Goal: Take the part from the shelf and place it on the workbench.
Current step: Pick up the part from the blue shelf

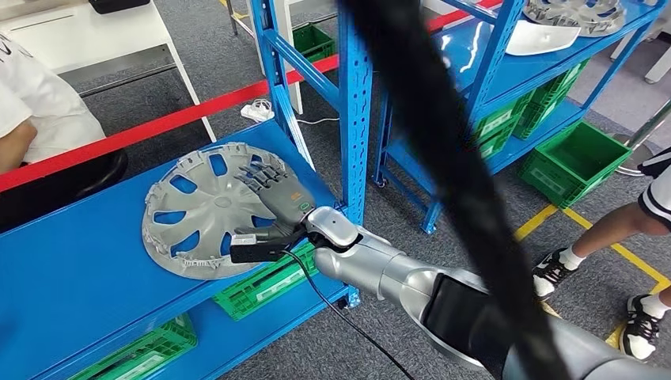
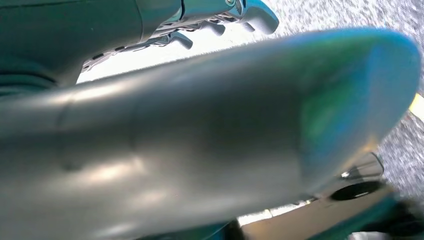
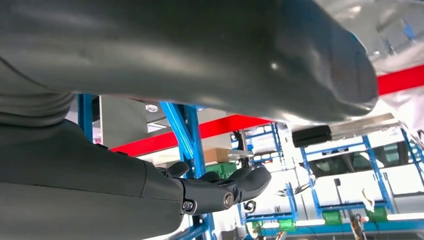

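A thick black cable is crossing the head view from top centre down to lower right, blurred, cutting over the silver right arm that is coming in from the lower right. The right hand is held palm-down above the grey wheel cover, fingers spread flat over its right side, thumb at the near rim; not gripping it. The wheel cover is lying flat, back side up, on the blue shelf at centre left, round so no long axis, its near edge overhanging the shelf's front lip. Green crates are sitting on the level below. A blue upright post is standing just right of the hand. In the left wrist view the left hand is showing at the top edge, fingers curled, a blurred grey surface crossing in front; cannot tell what it holds. Upper left, a seated person in white. Far right, a second blue shelf with more covers, a green bin, and a person's legs.
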Controlling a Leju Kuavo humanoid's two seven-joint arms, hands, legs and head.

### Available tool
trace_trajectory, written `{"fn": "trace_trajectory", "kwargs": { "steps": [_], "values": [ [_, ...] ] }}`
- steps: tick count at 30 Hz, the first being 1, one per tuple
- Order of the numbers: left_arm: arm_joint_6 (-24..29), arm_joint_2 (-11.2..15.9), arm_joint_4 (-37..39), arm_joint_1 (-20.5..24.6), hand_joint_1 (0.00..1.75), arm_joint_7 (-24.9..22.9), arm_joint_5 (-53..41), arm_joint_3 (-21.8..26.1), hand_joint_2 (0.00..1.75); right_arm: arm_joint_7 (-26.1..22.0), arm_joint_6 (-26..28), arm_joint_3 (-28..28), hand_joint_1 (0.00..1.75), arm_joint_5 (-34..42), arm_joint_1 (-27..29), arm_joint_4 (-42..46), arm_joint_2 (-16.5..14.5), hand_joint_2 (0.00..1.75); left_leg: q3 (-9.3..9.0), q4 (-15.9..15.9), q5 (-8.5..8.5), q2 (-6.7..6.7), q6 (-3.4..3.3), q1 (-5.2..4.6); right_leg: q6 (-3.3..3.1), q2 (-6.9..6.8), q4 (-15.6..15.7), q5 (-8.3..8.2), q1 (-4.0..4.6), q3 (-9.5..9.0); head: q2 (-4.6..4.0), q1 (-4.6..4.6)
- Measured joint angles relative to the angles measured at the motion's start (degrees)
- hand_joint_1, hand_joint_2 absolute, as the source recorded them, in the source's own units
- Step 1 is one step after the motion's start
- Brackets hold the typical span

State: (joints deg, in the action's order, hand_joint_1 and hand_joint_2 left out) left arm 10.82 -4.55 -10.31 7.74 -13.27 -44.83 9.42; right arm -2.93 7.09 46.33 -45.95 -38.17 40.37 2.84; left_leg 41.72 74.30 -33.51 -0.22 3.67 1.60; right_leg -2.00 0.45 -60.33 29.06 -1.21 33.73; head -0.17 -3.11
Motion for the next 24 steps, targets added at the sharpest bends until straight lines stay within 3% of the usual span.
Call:
{"fn": "trace_trajectory", "kwargs": {
  "steps": [1, 2, 3, 5, 7, 9, 10, 17, 24],
  "values": [
    [0.0, 0.0, 0.0, -0.1, 0.00, 0.1, 0.1, 0.0, 0.00, 0.2, -0.2, 0.1, 0.00, 0.3, 0.2, 0.0, 0.0, 0.87, 1.21, 1.3, 0.47, 0.00, -0.26, -0.13, -0.20, 0.03, 0.0, 0.29, 0.23, -0.34, 0.00, -0.02],
    [-0.1, 0.0, 0.0, -0.3, 0.00, 0.1, 0.2, 0.0, 0.00, 0.5, -0.4, 0.1, 0.00, 0.6, 0.3, 0.0, -0.1, 1.31, 1.25, 0.3, 2.12, -0.01, -0.64, -0.30, -0.29, 0.11, 0.0, 0.61, 0.44, -0.78, 0.00, -0.01],
    [-0.1, 0.0, 0.0, -0.3, 0.00, 0.1, 0.3, 0.0, 0.00, 0.7, -0.7, 0.1, 0.00, 1.0, 0.4, 0.0, -0.2, 1.75, 0.25, -2.8, 4.65, -0.03, -1.17, -0.56, -0.29, 0.21, 0.0, 0.98, 0.62, -1.32, 0.00, -0.01],
    [-0.2, 0.2, 0.0, -0.4, 0.00, 0.1, 0.2, 0.0, 0.00, 0.7, -1.7, 0.1, 0.00, 2.1, 0.4, 0.0, -0.6, 1.75, -2.74, -10.0, 8.65, -0.07, -2.42, -1.21, -0.07, 0.39, 0.1, 1.66, 0.84, -2.14, 0.00, 0.00],
    [-0.3, 0.2, 0.0, -0.2, 0.00, 0.2, 0.2, 0.1, 0.00, 0.0, -3.1, 0.1, 0.00, 3.5, 0.5, 0.0, -0.8, 1.75, -4.54, -13.9, 9.24, -0.13, -2.42, -1.55, 0.23, 0.46, 0.0, 2.00, 0.99, -2.17, 0.00, -0.02],
    [-0.5, 0.0, 0.0, -0.1, 0.00, 0.3, 0.1, 0.1, 0.00, -0.9, -4.4, 0.1, 0.00, 4.6, 0.8, 0.0, -0.9, 1.75, -4.93, -14.8, 8.90, -0.28, -1.84, -1.59, 0.38, 0.40, 0.1, 2.03, 1.01, -2.05, 0.00, -0.04],
    [-0.5, 0.0, 0.0, -0.2, 0.00, 0.4, 0.1, 0.2, 0.00, -1.2, -4.7, 0.1, 0.00, 4.9, 0.9, 0.0, -0.9, 1.75, -4.88, -14.8, 8.91, -0.38, -1.85, -1.63, 0.41, 0.33, 0.3, 2.02, 0.95, -2.15, 0.00, -0.07],
    [-0.5, -0.1, 0.0, -0.1, 0.00, 0.5, -0.3, 0.5, 0.00, -1.7, -5.5, 0.1, 0.00, 5.8, 0.9, 0.0, -0.9, 1.75, -4.92, -14.8, 8.61, -0.47, -2.63, -1.68, 0.90, 0.22, 1.2, 1.95, 0.95, -2.63, 0.00, -0.07],
    [-0.9, -0.2, 0.0, 0.3, 0.00, 0.2, -1.1, 0.5, 0.00, -4.2, -8.9, 0.2, 0.00, 8.6, 0.9, -0.8, -2.2, 1.75, -4.96, -14.8, 8.71, -0.45, -2.85, -1.68, 1.26, 0.22, 1.2, 1.81, 0.95, -2.70, 0.00, -0.06]
  ]
}}
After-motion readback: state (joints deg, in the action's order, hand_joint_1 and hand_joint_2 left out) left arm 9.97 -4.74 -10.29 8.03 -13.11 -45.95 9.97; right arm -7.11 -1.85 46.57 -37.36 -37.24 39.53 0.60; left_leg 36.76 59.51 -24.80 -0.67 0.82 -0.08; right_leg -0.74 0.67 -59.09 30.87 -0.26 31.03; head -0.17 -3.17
